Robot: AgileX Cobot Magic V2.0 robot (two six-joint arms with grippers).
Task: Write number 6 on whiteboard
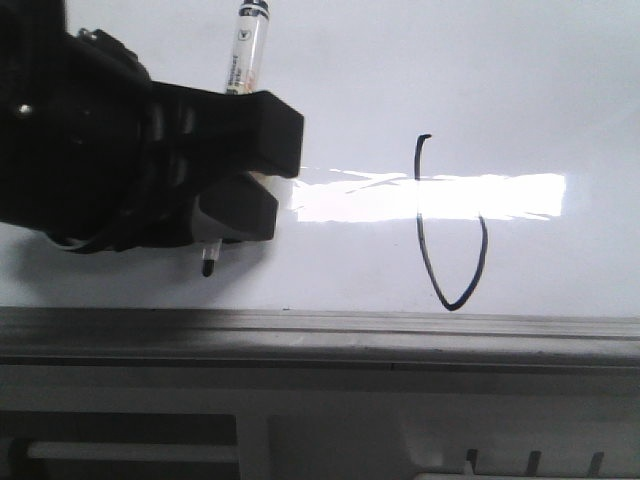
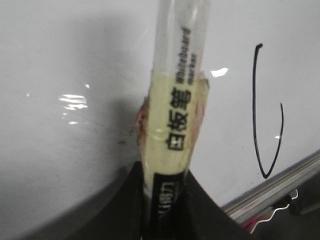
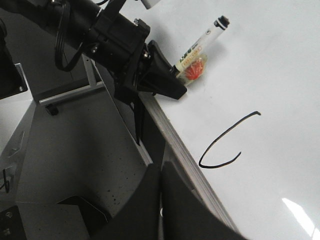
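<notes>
The whiteboard (image 1: 420, 60) fills the front view, with a glare streak across its middle. On it the number 6 (image 1: 418, 220) stands as a thin black stroke: a tall line with a hooked top and a pointed curl at its foot. It also shows in both wrist views as the stroke (image 2: 254, 110) (image 3: 225, 134). My left gripper (image 1: 240, 175) is shut on a black-and-white marker pen (image 1: 245, 50), well left of the stroke. The pen's tip (image 1: 208, 267) points down near the board's lower edge. Yellowish tape wraps the pen (image 2: 180, 100). My right gripper (image 3: 161, 172) is shut and empty, off the board beside its rim.
A grey metal rim (image 1: 320, 325) runs along the board's near edge. Below it lies a pale frame with slots (image 1: 530, 462). In the right wrist view a grey speckled surface (image 3: 75, 150) and a metal bracket (image 3: 70, 92) sit beside the board, under the left arm (image 3: 115, 35).
</notes>
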